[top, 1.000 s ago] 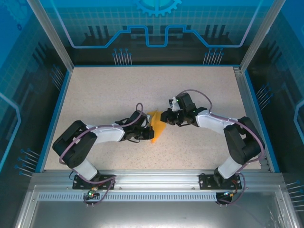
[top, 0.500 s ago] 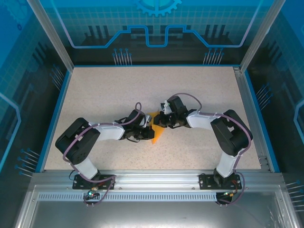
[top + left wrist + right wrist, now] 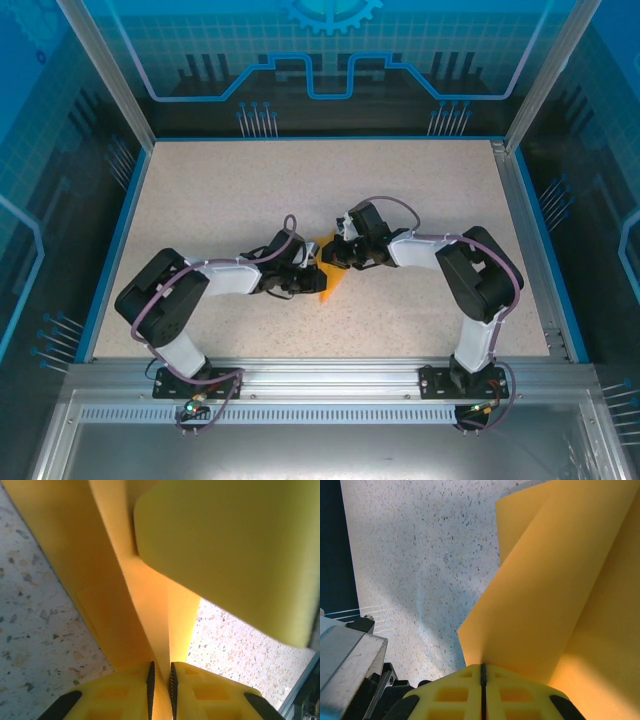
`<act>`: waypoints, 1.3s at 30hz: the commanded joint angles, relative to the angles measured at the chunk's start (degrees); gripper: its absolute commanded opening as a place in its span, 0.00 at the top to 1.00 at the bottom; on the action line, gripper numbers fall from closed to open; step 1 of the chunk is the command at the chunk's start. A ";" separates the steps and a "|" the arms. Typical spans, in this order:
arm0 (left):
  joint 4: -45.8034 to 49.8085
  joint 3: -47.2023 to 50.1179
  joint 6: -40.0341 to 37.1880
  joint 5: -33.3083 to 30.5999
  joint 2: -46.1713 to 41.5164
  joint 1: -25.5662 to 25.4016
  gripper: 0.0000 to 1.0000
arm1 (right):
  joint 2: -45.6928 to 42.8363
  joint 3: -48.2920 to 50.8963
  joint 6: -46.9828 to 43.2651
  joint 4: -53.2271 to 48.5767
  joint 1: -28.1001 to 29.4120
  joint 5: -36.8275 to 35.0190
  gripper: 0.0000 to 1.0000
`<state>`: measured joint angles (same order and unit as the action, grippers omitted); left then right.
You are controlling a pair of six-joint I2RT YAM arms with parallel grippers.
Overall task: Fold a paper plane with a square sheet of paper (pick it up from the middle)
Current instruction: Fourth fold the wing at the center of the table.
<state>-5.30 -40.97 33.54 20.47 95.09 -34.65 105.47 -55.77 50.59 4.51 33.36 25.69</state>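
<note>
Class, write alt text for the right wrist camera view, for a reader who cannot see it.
The yellow right gripper is pinched shut on the lower edge of a folded orange-yellow paper, which fans up and to the right. A speckled table lies behind it, on the left.

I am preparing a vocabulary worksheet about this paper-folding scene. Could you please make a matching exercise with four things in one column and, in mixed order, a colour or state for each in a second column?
Things:
1. left gripper
2. right gripper
3. folded paper
4. table

Colour or state:
A. beige with dark speckles
B. jaws pressed together on a paper edge
C. orange-yellow, creased
D. jaws a narrow slit apart, paper running between them

Pairs: 1-D, 2-B, 3-C, 4-A
</note>
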 commanded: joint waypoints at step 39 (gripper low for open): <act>-3.73 4.06 3.73 10.29 3.44 6.41 0.98 | 2.86 -3.37 0.76 0.21 0.65 0.03 0.91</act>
<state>-9.15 -38.00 36.77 29.36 97.69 -29.12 106.94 -57.47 50.98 4.14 33.87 25.50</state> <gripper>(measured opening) 0.050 0.092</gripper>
